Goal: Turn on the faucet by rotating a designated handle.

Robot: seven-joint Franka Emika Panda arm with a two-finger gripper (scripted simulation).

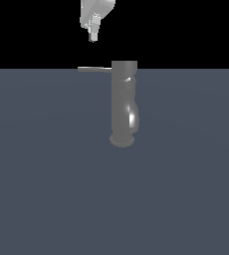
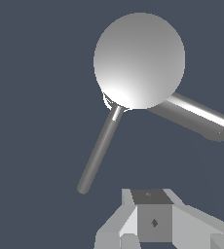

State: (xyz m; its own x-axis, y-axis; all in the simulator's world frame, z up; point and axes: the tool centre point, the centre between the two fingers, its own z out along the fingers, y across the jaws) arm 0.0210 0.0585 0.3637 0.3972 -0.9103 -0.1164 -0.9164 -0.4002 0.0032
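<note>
Item: surface [image 1: 47, 189]. A flat, uniform slate-blue plane is seen filling the lower portion of the exterior view, bounded by a straight horizontal far edge. No texture, seams or markings are shown on it. In the wrist view the same slate-blue plane is seen as the whole background. Item: backdrop [image 1: 186, 30]. A plain black field is shown above the far edge.

hand [image 1: 92, 36] raised, pointing down, fingers together

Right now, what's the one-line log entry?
phase: approach | gripper: above handle, no contact | faucet: upright | handle: untouched
</note>
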